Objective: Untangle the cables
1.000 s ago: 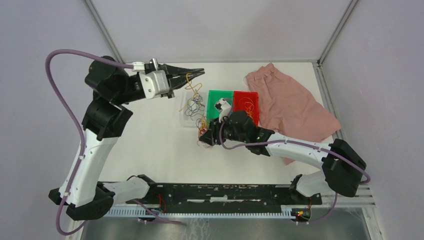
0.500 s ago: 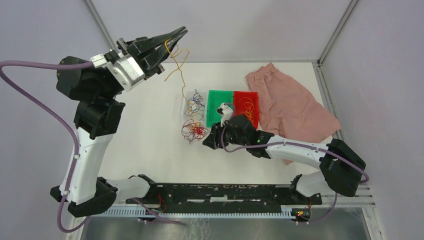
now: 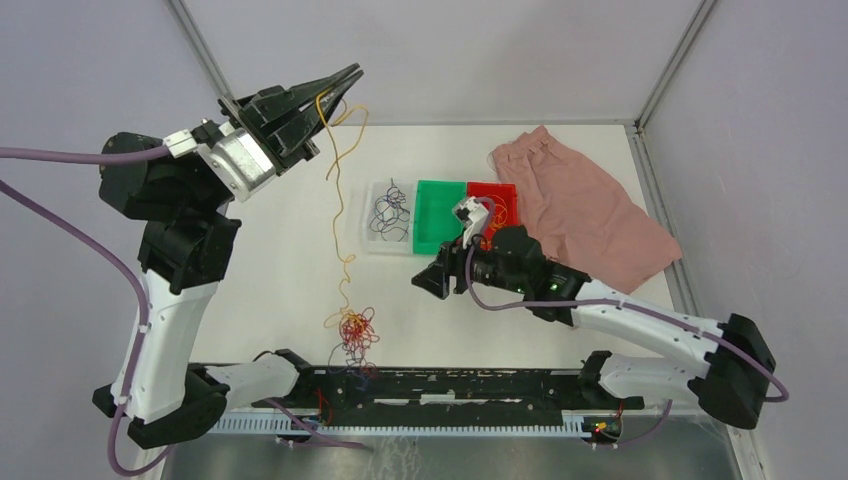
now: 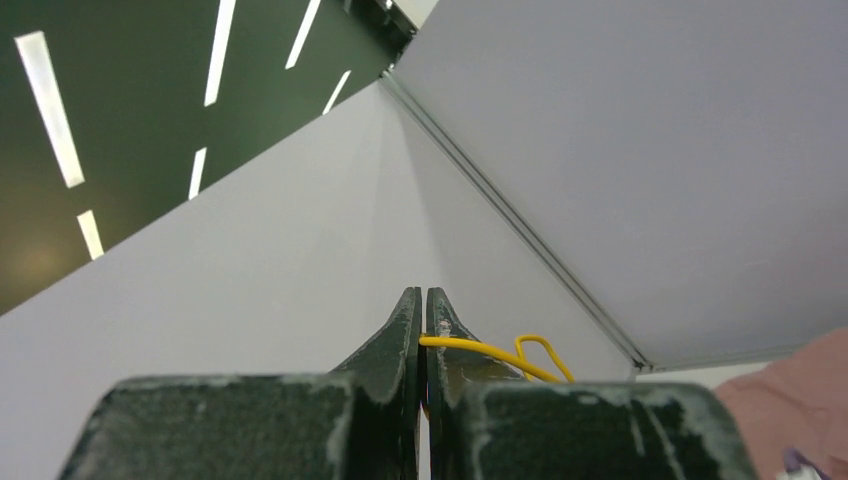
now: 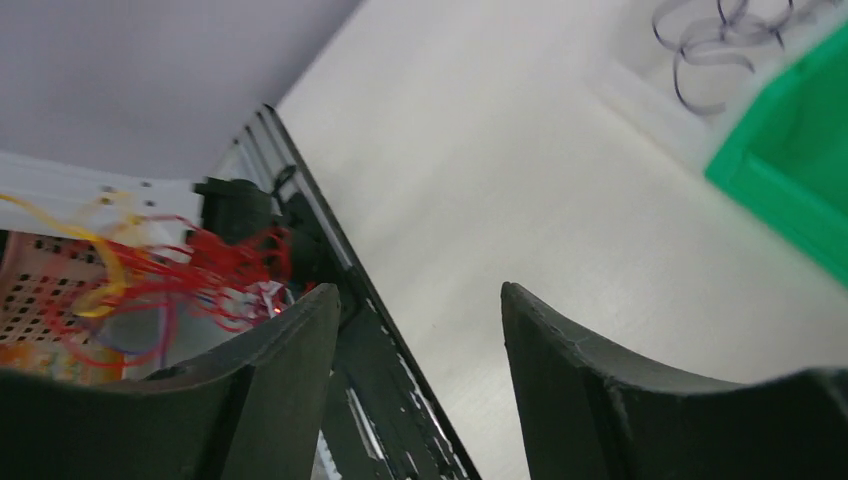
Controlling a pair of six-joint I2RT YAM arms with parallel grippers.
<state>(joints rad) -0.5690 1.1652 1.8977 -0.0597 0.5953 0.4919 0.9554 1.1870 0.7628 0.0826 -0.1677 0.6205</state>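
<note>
My left gripper (image 3: 350,76) is raised high at the back left and is shut on an orange-yellow cable (image 3: 338,180), also seen in the left wrist view (image 4: 480,350). The strand hangs down to a tangle of red, orange and purple cables (image 3: 352,330) near the table's front edge. That tangle shows blurred in the right wrist view (image 5: 170,275). Several purple cables (image 3: 390,210) lie in a clear tray (image 3: 374,238). A thin cable lies in the red tray (image 3: 507,196). My right gripper (image 3: 428,281) is open and empty above the table, right of the tangle.
A green tray (image 3: 437,215) sits between the clear tray and the red tray. A pink cloth (image 3: 580,210) lies at the back right. The black rail (image 3: 450,385) with the arm bases runs along the front edge.
The left gripper has lifted the orange-yellow cable higher. The tangle has swung from beside the trays to the front edge. The right gripper has let go of it and risen a little.
</note>
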